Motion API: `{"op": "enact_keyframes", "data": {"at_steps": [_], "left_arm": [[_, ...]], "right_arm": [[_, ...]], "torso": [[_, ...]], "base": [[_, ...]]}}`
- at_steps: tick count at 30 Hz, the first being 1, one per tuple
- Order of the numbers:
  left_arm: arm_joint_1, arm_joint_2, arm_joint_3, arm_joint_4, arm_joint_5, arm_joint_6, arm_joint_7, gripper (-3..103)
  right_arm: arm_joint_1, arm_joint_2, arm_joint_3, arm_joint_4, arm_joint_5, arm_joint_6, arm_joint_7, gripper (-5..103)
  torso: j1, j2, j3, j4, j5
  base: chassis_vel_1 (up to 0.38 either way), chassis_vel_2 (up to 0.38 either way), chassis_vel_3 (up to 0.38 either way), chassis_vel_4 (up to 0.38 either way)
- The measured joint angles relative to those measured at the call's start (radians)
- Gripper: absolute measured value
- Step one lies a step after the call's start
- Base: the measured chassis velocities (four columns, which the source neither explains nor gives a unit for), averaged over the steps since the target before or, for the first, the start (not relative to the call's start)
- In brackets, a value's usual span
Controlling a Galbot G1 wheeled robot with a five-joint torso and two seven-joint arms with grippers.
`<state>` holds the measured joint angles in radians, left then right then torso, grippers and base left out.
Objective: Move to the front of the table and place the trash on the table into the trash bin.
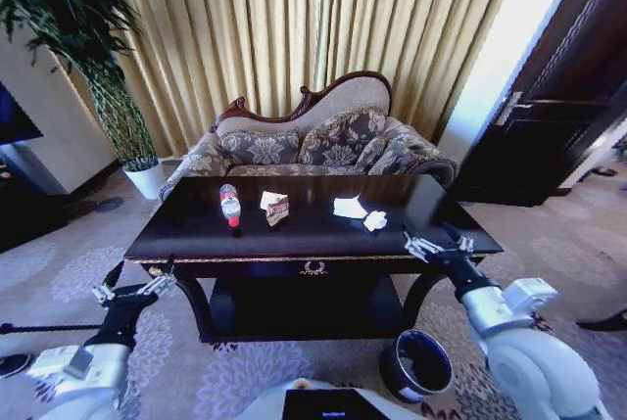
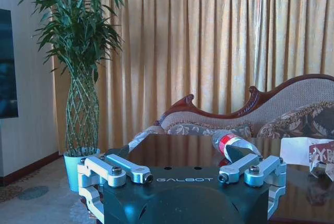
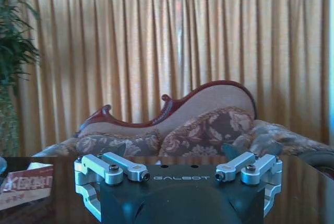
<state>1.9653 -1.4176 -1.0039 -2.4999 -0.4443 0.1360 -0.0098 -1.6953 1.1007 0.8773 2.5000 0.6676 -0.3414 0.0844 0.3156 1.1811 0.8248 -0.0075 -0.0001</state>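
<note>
Head view: one bottle [image 1: 230, 205], one wrapper [image 1: 276, 209], two paper scraps [image 1: 350, 208] on table [image 1: 313, 244]

"GALBOT" printed on the left gripper [image 2: 182, 153] body and the right gripper [image 3: 180, 153] body; wrapper [image 3: 27, 185] lettering unreadable.

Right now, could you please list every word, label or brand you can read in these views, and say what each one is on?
"GALBOT" on the body of the left gripper.
"GALBOT" on the body of the right gripper.
Red and white wrapper: large pale lettering, too blurred to read.
Bottle: red label, no legible text.
Table: gold emblem at its front edge, no words.
Trash bin: no text can be made out.
</note>
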Motion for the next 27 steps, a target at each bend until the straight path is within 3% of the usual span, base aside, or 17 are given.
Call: {"op": "enact_keyframes", "data": {"at_steps": [8,15,21,27], "left_arm": [[0.018,-0.003,-0.019,0.0,-0.003,-0.003,0.0,100],[0.03,0.002,-0.032,0.0,-0.026,0.001,-0.004,100],[0.033,0.0,-0.021,0.0,-0.024,0.016,-0.023,100],[0.034,-0.012,-0.022,0.0,-0.022,0.022,-0.026,100]], "right_arm": [[0.117,-0.127,-0.015,-0.067,0.126,-0.075,0.031,100],[0.312,-0.303,-0.1,-0.26,0.217,-0.182,0.034,100],[0.47,-0.345,-0.246,-0.388,0.265,-0.265,0.079,100],[0.545,-0.312,-0.368,-0.451,0.291,-0.313,0.105,100]], "torso": [[0.0,0.0,0.0,0.0001,0.0004],[0.0,0.0,0.0,0.0,0.0002],[0.0,0.0,0.0,0.0003,0.0002],[0.0,0.0,0.0,0.0,0.0]], "base": [[0.0,0.0,0.0,0.0],[0.0,0.0,0.0,0.0],[0.0,0.0,0.0,0.0],[0.0,0.0,0.0,0.0]]}}
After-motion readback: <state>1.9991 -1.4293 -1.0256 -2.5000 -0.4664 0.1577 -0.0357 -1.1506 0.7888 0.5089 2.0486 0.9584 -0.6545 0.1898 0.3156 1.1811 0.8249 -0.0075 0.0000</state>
